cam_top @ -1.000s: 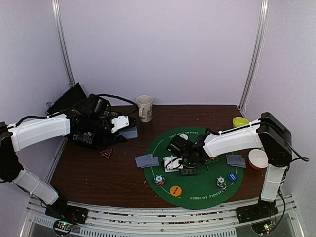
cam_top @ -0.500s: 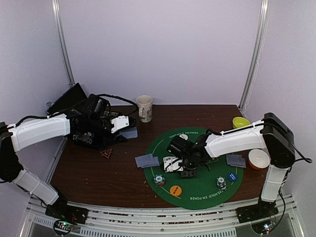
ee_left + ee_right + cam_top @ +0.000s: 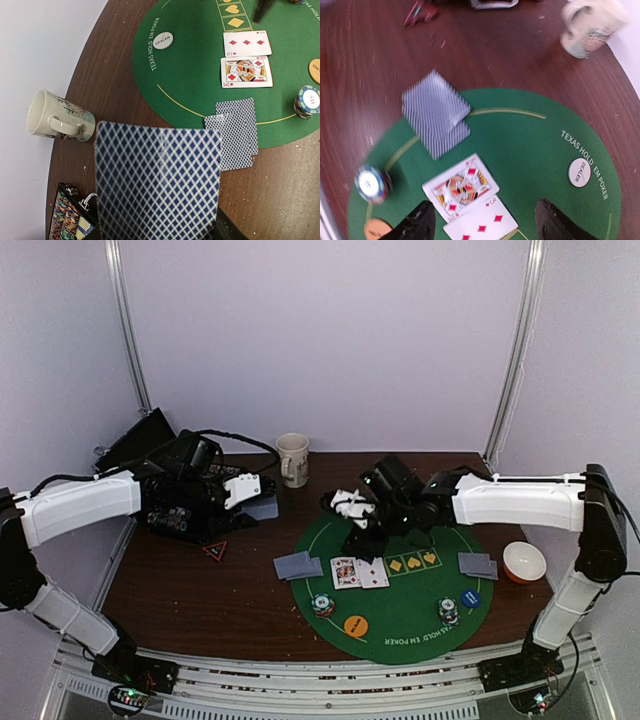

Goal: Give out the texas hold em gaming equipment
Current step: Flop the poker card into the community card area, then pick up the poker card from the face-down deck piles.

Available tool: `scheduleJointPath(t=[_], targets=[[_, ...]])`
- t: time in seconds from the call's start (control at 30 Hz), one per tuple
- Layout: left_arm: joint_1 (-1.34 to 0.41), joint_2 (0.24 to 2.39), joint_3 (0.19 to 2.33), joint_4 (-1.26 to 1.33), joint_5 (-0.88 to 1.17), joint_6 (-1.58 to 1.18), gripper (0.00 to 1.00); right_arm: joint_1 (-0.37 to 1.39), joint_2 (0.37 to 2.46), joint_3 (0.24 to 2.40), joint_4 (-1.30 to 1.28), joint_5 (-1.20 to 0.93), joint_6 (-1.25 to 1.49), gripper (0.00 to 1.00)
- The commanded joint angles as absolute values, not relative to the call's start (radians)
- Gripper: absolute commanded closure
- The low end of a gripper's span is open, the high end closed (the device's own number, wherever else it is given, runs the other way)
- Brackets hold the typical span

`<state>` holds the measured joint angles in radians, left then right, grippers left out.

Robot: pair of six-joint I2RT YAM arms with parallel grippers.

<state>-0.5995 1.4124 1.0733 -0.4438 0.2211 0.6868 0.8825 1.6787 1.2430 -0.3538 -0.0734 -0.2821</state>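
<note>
**Texas hold 'em set: distribution judged over half done**

- Green mat: toward the near right of the surface.
- Dealt: a face-down pair at the mat's left edge and another pair at its right edge.
- Board: king and three of diamonds, face up. Three yellow slots are unfilled and are probably what remains.
- Chip stacks, orange button, blue button and white dealer button: all on the mat.
- Deck: gripped in the left end effector, over the surface's far left.
- Right end effector: fingers spread, holding nothing, above the mat's far edge.

**Hard to make out:** the deck hides the left end effector's fingers. The deck's card count and the chip values are unreadable. The right wrist view is blurred.
</note>
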Motion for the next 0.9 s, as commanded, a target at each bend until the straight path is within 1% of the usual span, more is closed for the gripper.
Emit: scheduleJointPath(t=[0.0,0.03,0.07,0.13,0.23,0.3,0.4,0.53,0.63,0.8,0.87], targets=[[-0.603,1.382,1.076,-0.411,0.231,0.696,0.49,0.755,1.655,1.259,0.045,-0.441,0.236,0.24],[-0.604,1.382,1.078,-0.41,0.233,0.696,0.49,0.745,1.67,1.252,0.119,-0.479,0.321,0.18],[-0.604,1.382,1.077,-0.411,0.234,0.695,0.49,0.744,1.688,1.251,0.187,-0.501,0.377,0.15],[-0.603,1.381,1.077,-0.41,0.234,0.696,0.49,0.756,1.72,1.253,0.309,-0.519,0.447,0.14],[-0.604,1.381,1.079,-0.41,0.235,0.695,0.49,0.785,1.773,1.274,0.445,-0.485,0.513,0.14],[-0.604,1.381,1.078,-0.41,0.235,0.694,0.49,0.799,1.821,1.311,0.472,-0.485,0.533,0.14],[-0.603,1.382,1.078,-0.41,0.232,0.695,0.49,0.826,1.887,1.378,0.446,-0.465,0.53,0.14],[-0.603,1.384,1.078,-0.41,0.235,0.695,0.49,0.851,1.943,1.404,0.456,-0.472,0.531,0.13],[-0.604,1.384,1.077,-0.41,0.235,0.694,0.49,0.859,1.977,1.426,0.44,-0.467,0.524,0.17],[-0.604,1.378,1.078,-0.409,0.244,0.696,0.49,0.864,2.027,1.468,0.425,-0.468,0.509,0.26],[-0.603,1.379,1.078,-0.41,0.241,0.695,0.49,0.867,2.047,1.498,0.397,-0.468,0.503,0.31]])
